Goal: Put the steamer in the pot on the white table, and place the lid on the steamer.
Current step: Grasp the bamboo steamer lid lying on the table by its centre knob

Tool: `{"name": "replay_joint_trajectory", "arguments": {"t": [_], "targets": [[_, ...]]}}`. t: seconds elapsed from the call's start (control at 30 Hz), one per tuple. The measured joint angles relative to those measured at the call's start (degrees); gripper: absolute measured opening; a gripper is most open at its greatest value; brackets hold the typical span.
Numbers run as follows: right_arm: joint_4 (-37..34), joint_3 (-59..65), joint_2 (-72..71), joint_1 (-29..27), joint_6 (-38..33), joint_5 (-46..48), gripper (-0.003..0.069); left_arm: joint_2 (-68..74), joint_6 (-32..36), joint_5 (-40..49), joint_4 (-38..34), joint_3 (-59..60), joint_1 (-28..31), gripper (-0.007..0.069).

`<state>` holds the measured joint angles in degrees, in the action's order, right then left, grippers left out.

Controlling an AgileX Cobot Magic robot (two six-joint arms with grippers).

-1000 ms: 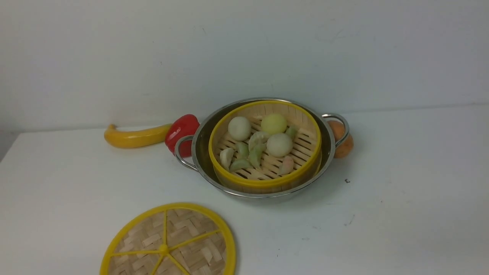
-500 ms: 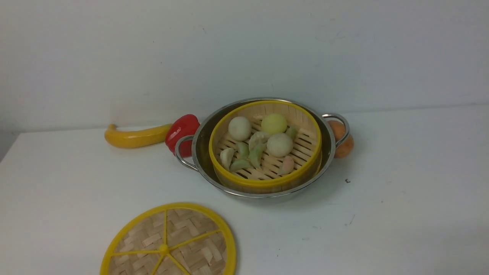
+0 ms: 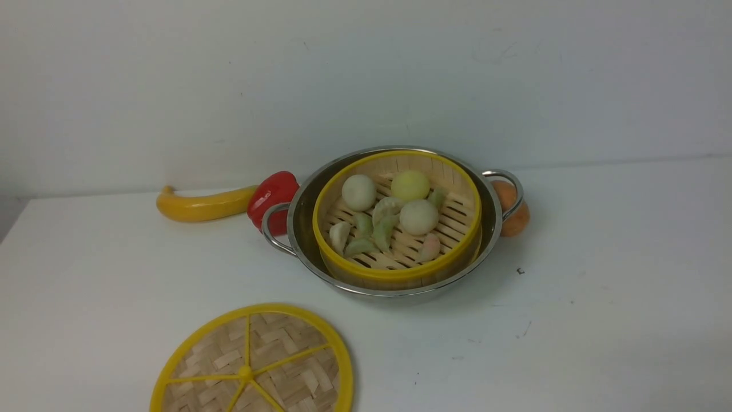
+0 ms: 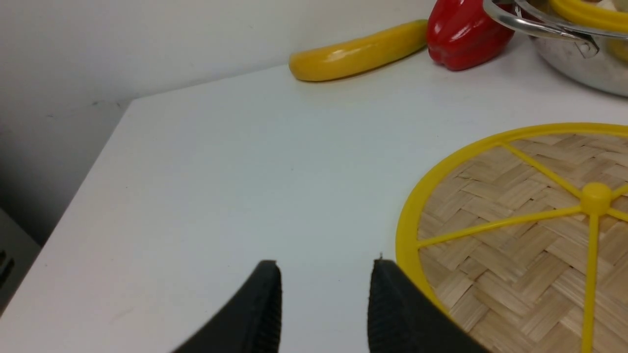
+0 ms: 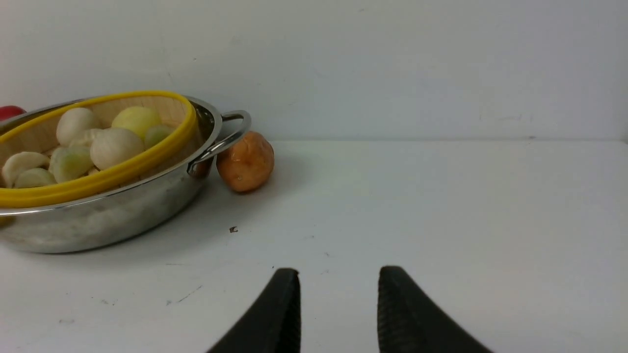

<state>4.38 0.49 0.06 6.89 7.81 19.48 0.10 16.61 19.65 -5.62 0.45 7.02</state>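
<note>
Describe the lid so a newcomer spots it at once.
Find the steel pot on the white table, then come toward the near edge on the robot's left. The lid lies flat there: a woven disc with yellow spokes, unlike the deeper, bun-filled basket in the pot.

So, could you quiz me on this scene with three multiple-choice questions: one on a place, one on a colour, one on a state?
1. Where is the steamer? A on the lid; B inside the pot; C on the banana.
2. What colour is the pepper beside the pot? A green; B red; C orange.
3. The left gripper is: A open; B shut on the lid; C holding the banana.
Answers: 1 B, the pot's steel rim rings the steamer. 2 B, plainly red. 3 A, its fingers stand apart with the table showing between.
</note>
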Motion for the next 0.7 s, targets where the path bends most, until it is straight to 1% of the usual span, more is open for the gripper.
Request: {"name": "replay_joint_trajectory", "arguments": {"t": [0.53,0.67,0.7], "targets": [[0.0,0.0,0.0,0.0,0.0,-0.12,0.0242,0.0,0.26,-0.06,0.0,0.0,0.0,0.0241],[-0.05,0.0,0.0,0.0,0.0,-0.12,0.0242,0.0,0.64,-2.92,0.05,0.0,0.0,0.0241],[-0.05,0.0,0.0,0.0,0.0,-0.12,0.0242,0.0,0.38,-5.04,-0.32,0.0,0.0,0.0241]]}}
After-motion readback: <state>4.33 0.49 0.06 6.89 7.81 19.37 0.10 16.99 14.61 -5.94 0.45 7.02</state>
